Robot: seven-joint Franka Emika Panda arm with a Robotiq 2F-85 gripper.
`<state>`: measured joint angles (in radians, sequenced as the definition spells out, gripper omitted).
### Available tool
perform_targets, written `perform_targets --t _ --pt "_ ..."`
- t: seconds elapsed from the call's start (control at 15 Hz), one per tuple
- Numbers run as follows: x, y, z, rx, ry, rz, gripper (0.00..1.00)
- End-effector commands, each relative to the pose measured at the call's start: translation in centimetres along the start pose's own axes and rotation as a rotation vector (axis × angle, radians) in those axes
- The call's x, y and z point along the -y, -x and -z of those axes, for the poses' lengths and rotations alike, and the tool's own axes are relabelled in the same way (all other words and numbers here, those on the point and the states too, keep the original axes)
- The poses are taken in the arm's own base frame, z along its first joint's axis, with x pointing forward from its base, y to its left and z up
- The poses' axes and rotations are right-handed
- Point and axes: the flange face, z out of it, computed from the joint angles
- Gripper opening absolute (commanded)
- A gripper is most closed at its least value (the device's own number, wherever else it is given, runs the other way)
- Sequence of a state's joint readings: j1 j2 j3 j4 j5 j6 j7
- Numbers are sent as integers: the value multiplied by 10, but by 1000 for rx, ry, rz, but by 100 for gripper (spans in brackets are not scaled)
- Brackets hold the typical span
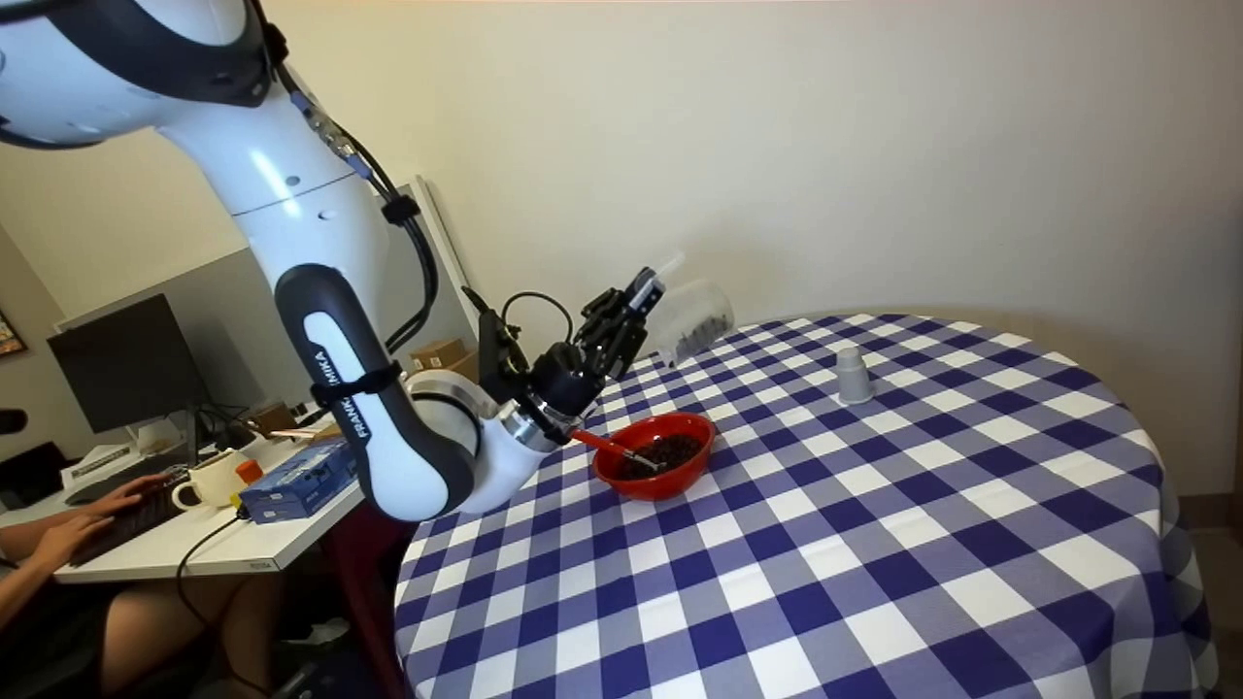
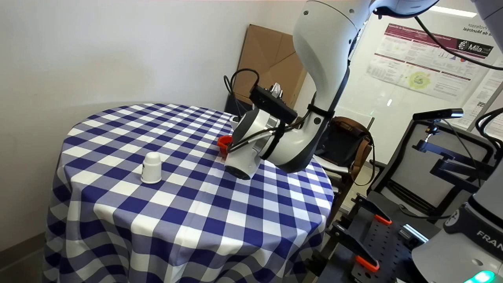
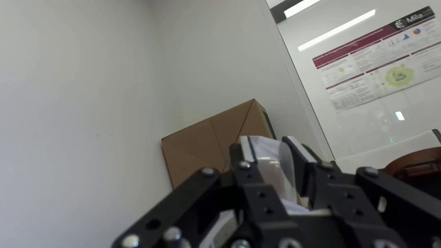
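Leaning in end effector [image 3: 272, 151]: see-through container [image 1: 691, 313], dark patches [image 1: 704, 336] low down.

Clear container [image 1: 693, 318] smooth plastic; bowl [image 1: 664, 485] glossy; tablecloth [image 1: 825, 544] matt cloth.

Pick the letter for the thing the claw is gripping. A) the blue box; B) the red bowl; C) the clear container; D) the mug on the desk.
C, since the wrist view shows see-through material pinched in the claw, and in an exterior view the clear container juts out beyond its tips.
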<state>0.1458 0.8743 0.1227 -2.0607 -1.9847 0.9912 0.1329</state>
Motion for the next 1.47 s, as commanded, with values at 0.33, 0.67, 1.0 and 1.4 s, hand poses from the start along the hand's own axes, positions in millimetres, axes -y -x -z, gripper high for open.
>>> perform_targets --t 0.33,0.67,1.0,1.4 --pt "-20 1 -12 -173 -344 107 11" --pt "-27 6 -47 -283 -554 172 11" --pt "-30 23 -113 -443 -728 237 11" --pt "-23 34 -207 -696 -881 288 12"
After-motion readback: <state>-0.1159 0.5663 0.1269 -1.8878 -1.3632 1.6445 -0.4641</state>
